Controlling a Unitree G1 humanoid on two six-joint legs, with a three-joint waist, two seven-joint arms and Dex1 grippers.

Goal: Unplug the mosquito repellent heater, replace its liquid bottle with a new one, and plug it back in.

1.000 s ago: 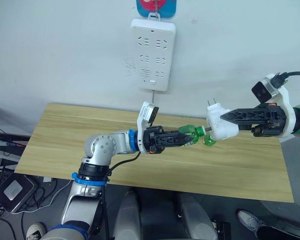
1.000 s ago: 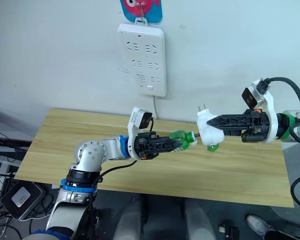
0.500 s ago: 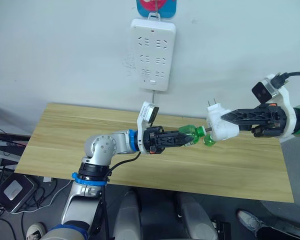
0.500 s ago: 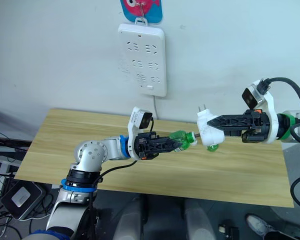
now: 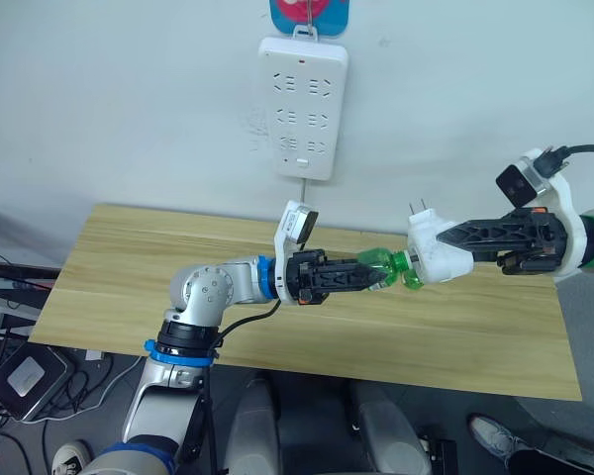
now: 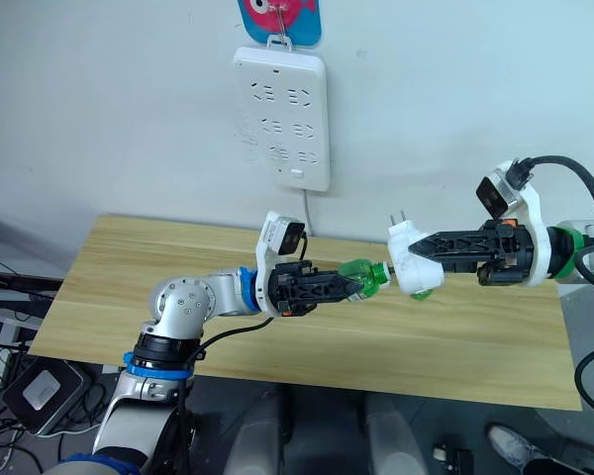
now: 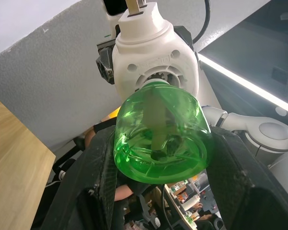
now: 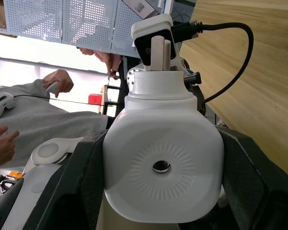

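Mating a green bottle into the unplugged heater, mid-air above the surface.

My left end effector clamps the green bottle; my right end effector grips the mosquito repellent heater at its 3 o'clock, prongs up. Next I judge: seat and twist the neck. The left wrist view shows the socket ring, the right wrist view only the heater's front.

Both my arms meet mid-air over the wooden table, well clear of it, so there's loads of bare top underneath. The power strip hangs on the wall above with all sockets free and nothing in front. One green bottle sits under the heater.
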